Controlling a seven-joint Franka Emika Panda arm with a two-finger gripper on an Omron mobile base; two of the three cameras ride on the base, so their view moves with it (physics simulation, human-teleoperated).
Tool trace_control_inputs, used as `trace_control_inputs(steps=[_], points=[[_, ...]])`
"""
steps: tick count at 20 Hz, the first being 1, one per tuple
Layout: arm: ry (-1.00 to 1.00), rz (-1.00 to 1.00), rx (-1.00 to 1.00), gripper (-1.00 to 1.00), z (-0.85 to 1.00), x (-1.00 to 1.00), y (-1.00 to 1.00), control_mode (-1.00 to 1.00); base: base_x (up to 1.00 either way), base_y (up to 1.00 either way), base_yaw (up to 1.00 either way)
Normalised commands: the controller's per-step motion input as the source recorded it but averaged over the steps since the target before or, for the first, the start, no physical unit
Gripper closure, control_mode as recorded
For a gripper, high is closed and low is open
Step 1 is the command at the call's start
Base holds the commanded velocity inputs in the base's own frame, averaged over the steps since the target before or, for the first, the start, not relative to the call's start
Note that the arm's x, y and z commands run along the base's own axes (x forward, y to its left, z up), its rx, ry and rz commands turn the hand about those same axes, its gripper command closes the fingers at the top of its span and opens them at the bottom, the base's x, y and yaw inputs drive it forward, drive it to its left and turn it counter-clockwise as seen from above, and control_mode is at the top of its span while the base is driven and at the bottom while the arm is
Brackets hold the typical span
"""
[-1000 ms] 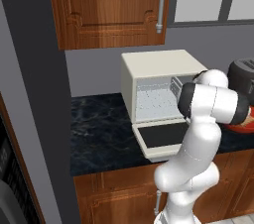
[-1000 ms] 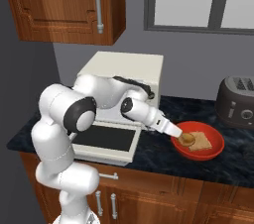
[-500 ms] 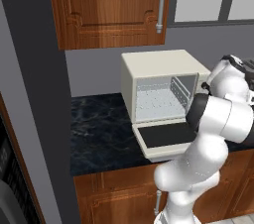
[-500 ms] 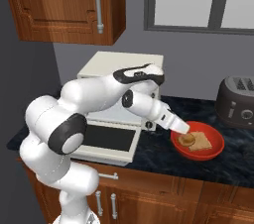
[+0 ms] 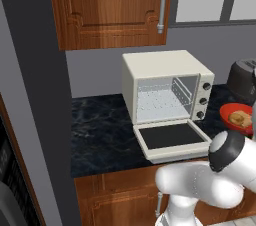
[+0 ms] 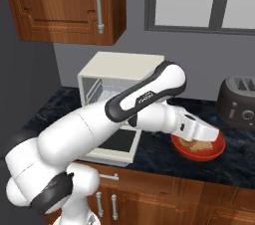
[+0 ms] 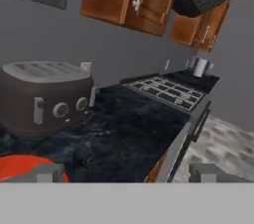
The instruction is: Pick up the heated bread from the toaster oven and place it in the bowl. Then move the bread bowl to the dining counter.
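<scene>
I find the bread (image 5: 240, 118) lying in the red bowl (image 6: 214, 150) on the counter (image 5: 100, 130), right of the open toaster oven (image 5: 167, 100). I judge the bowl stiff, light and smooth; I would grip its rim. The gripper (image 7: 126, 173) stands wide and empty. The hand view adds a dark toaster (image 7: 44, 96) and a stove (image 7: 166, 91); the left base view shows the oven's bare interior.

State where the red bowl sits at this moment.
The bowl sits on the dark counter, right of the toaster oven and in front of the dark toaster.
</scene>
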Motion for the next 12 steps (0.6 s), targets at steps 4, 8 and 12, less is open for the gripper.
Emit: trace_control_inputs(steps=[4, 8, 12], points=[[0.02, 0.0, -0.45, -1.0, 1.0, -0.88, 0.0, -1.0, 0.0, 0.0, 0.0], [0.19, 0.0, -0.54, -1.0, 0.92, -0.74, 0.04, -1.0, 0.0, 0.0, 0.0], [0.48, 0.02, -0.65, -1.0, 0.33, -0.32, 0.5, -1.0, 0.0, 0.0, 0.0]])
